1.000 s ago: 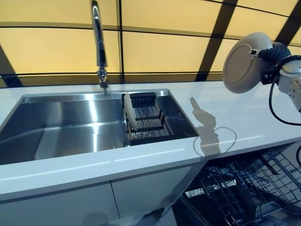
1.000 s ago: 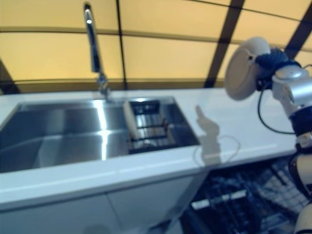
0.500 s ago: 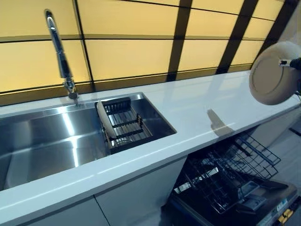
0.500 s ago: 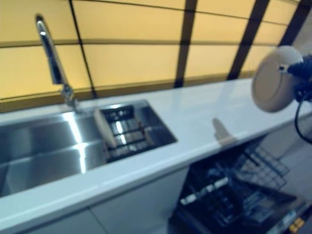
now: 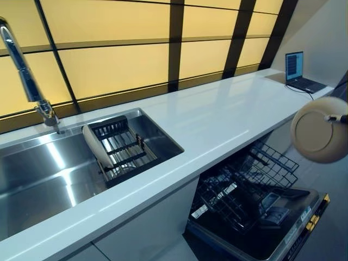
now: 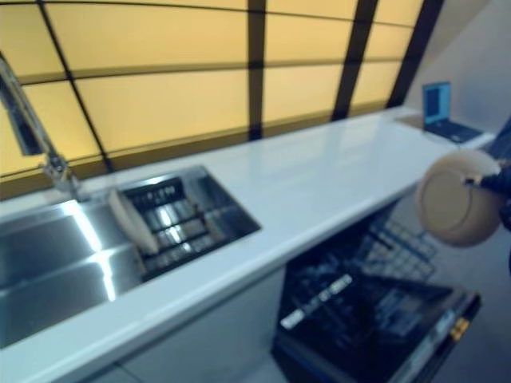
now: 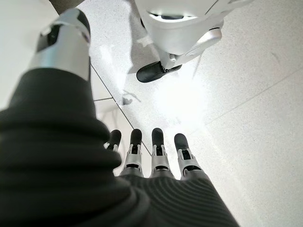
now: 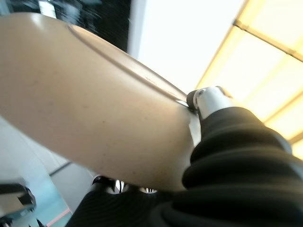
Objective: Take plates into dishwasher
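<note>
My right hand (image 8: 208, 142) is shut on a beige plate (image 5: 318, 129), held upright in the air at the right, to the right of the open dishwasher's wire rack (image 5: 244, 185). The plate fills the right wrist view (image 8: 85, 109), with my thumb over its rim. Another plate (image 5: 93, 145) stands on edge in the dish rack (image 5: 122, 148) inside the steel sink (image 5: 38, 174). My left hand (image 7: 151, 156) shows only in its own wrist view, fingers straight, empty, hanging over the floor.
A white counter (image 5: 217, 117) runs along the yellow panelled wall. A tap (image 5: 24, 70) stands behind the sink. A laptop (image 5: 299, 70) sits at the counter's far right end. The dishwasher door (image 5: 272, 239) lies open below the counter.
The camera has turned right, so sink and tap have slid left and the dishwasher shows in full. The plate in my right hand has come lower, now right of the dishwasher rack.
</note>
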Robot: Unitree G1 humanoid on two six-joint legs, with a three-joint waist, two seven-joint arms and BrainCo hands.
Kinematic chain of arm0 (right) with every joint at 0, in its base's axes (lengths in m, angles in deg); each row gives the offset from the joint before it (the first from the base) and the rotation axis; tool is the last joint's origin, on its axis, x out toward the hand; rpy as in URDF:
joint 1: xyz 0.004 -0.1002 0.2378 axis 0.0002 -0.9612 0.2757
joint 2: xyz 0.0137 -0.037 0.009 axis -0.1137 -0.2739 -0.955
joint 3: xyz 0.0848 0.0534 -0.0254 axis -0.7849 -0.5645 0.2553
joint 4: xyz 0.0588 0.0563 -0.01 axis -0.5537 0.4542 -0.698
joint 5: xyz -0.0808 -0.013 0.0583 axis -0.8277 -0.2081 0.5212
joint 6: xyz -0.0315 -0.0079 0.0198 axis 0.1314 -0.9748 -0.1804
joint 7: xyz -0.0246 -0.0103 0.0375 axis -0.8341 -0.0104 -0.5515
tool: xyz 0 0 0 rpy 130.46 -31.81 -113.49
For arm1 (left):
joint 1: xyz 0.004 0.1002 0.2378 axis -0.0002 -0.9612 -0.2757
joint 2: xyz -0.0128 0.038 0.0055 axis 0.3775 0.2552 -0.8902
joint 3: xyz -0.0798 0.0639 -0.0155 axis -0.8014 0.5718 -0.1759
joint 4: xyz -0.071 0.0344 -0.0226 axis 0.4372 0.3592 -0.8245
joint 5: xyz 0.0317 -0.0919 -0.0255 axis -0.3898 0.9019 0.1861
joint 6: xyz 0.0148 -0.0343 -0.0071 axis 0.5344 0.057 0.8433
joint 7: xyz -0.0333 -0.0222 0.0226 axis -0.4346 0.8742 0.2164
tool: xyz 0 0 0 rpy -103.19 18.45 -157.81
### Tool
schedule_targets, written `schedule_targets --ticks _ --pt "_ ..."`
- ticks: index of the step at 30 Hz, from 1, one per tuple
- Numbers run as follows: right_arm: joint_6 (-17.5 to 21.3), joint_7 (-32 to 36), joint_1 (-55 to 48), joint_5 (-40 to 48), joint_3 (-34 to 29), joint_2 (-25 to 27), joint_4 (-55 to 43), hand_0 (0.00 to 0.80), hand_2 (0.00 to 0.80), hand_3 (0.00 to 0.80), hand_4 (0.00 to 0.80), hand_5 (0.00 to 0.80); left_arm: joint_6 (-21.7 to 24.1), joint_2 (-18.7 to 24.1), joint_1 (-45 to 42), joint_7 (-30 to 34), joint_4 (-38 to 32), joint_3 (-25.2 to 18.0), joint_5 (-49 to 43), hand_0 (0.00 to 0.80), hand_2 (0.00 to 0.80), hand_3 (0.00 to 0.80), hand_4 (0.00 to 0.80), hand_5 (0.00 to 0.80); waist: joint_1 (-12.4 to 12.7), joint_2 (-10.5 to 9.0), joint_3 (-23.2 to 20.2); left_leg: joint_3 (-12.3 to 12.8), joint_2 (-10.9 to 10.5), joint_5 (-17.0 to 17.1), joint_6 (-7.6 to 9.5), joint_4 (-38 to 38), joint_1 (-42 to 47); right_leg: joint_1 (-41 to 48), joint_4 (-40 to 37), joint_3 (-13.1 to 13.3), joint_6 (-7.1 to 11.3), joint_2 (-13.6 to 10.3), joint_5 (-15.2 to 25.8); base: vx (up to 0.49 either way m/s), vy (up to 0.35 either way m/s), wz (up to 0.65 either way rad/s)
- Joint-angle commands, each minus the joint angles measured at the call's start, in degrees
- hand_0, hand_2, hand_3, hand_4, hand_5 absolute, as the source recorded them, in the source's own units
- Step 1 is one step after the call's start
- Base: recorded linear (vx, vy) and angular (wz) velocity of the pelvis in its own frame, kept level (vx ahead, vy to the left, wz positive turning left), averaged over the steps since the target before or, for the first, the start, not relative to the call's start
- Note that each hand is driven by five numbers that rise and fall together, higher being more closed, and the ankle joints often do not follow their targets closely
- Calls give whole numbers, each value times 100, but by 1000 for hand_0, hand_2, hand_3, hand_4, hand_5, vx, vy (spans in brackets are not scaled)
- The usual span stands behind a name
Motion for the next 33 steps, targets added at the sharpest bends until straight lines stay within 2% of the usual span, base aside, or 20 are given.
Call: schedule_targets --ticks 1,6,9,13,21,26,33 --pt "608 198 -81 -366 -612 -295 -172 800 800 800 800 800 75 208 53 18 267 -105 -350 0 0 0 0 0 124 -303 -212 -6 71 -520 -229 -3 467 -414 -50 -108 785 -331 761 -12 -41 -3" --pt "876 492 -704 -753 -779 -564 -352 800 800 800 800 800 118 199 30 29 279 -155 -452 0 0 0 0 0 137 -286 -181 -9 73 -524 -222 -3 442 -417 -49 -147 775 -323 742 -18 -44 1" --pt "1017 475 -854 -819 -676 -824 -507 800 800 800 800 800 130 192 41 48 292 -152 -500 0 0 0 0 0 158 -267 -144 -26 67 -519 -217 -3 437 -412 -55 -161 769 -320 746 -9 -35 0" --pt "1388 357 -994 -1244 -486 -1194 -633 800 800 800 800 800 149 156 21 56 264 -159 -459 0 0 0 0 0 207 -226 -92 -53 55 -523 -201 -3 429 -408 -59 -193 771 -336 741 -2 -8 0" --pt "1513 279 -1026 -1577 -34 -1732 -676 800 800 800 800 800 153 108 49 77 224 -252 -318 0 0 0 0 0 322 -173 -12 -112 48 -511 -197 -3 396 -396 -67 -307 774 -384 726 3 -22 5" --pt "1737 139 -1035 -1848 216 -2112 -437 800 800 800 800 800 137 95 59 112 177 -263 -400 0 0 0 0 0 403 -131 32 -159 50 -502 -201 -3 371 -386 -67 -405 776 -426 710 2 -19 5" --pt "1950 89 -914 -2298 609 -2365 -164 800 800 800 800 800 207 94 17 169 61 -248 -346 0 0 0 0 0 513 -72 87 -228 34 -473 -205 -3 348 -380 -62 -509 778 -474 700 5 -18 6"
